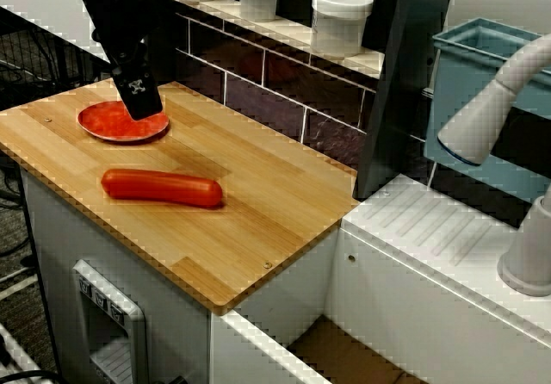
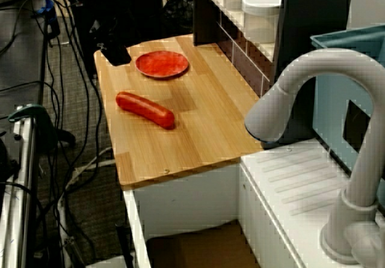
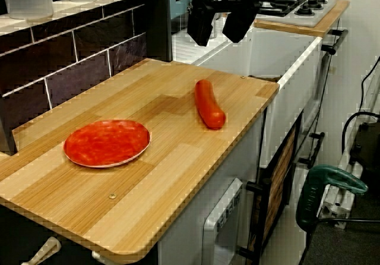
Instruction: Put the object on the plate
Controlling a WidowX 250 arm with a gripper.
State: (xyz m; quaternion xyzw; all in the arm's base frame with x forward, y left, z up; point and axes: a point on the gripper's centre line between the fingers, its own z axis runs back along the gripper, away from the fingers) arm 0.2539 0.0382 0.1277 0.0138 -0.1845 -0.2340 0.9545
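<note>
Open and holding nothing, my black gripper [image 3: 217, 27] hangs above the wooden counter [image 3: 178, 152]; glossy red-orange sausage toy [image 3: 209, 103] lies beside the bare shallow round red plate [image 3: 107, 142].

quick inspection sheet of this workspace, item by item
surface: wooden countertop, intact, no spills seen
job's things: sausage toy lies flat on the wood, apart from the plate; plate holds nothing
clutter: white lidded jars on the tiled ledge behind
grippers: gripper raised above the counter, fingers apart, holding nothing
cables: black cables hang and trail over the floor beside the counter
surroundings: grey faucet over a white sink unit, teal bin, toy stove, green drill
</note>
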